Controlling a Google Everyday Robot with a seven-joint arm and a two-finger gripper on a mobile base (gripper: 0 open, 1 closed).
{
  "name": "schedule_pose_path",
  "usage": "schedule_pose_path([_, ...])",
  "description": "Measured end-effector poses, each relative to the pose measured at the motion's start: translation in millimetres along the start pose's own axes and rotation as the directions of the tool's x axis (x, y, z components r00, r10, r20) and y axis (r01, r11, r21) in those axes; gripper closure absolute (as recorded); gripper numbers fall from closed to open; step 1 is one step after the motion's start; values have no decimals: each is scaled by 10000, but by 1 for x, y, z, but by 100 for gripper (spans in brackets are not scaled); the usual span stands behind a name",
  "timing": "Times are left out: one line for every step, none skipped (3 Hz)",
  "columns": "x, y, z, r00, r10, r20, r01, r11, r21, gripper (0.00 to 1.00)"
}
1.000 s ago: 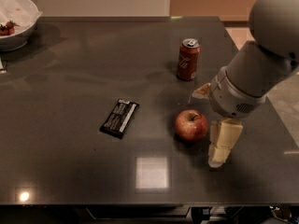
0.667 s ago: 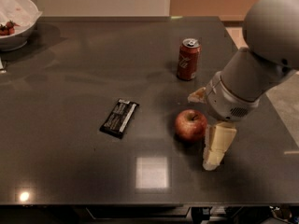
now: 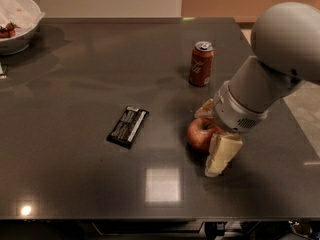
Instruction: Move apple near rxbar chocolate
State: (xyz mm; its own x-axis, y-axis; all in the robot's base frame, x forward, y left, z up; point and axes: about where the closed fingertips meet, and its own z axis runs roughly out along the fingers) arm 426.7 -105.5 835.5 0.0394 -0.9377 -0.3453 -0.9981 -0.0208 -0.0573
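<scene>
The red apple (image 3: pixel 199 133) sits on the dark table (image 3: pixel 75 174), right of centre. The black rxbar chocolate (image 3: pixel 128 126) lies flat on the table to the apple's left, about two apple-widths away. My gripper (image 3: pixel 212 133) is low at the apple's right side, open. One pale finger (image 3: pixel 220 155) is in front of the apple and the other (image 3: pixel 204 109) is behind it, so the apple lies between them. The grey arm (image 3: pixel 270 74) reaches in from the right.
A red soda can (image 3: pixel 201 63) stands upright behind the apple and gripper. A white bowl (image 3: pixel 15 21) with some food sits at the far left corner. The table's right edge is close behind the arm.
The arm has moved left and lower, so the fingers now sit on either side of the apple. The apple, bar and can have stayed about where they were.
</scene>
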Motion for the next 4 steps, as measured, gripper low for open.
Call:
schedule_pose_path([-2, -5, -2, 10000, 98, 18, -98, 9999, 96, 41])
schedule_pose_path([-9, -13, -7, 9999, 169, -21, -168, 9996, 221, 64])
schedule_pose_path([-27, -26, -10, 9999, 97, 68, -99, 9993, 351, 87])
schedule_pose_path([-51, -38, -2, 9997, -56, 236, 47, 9993, 375, 100])
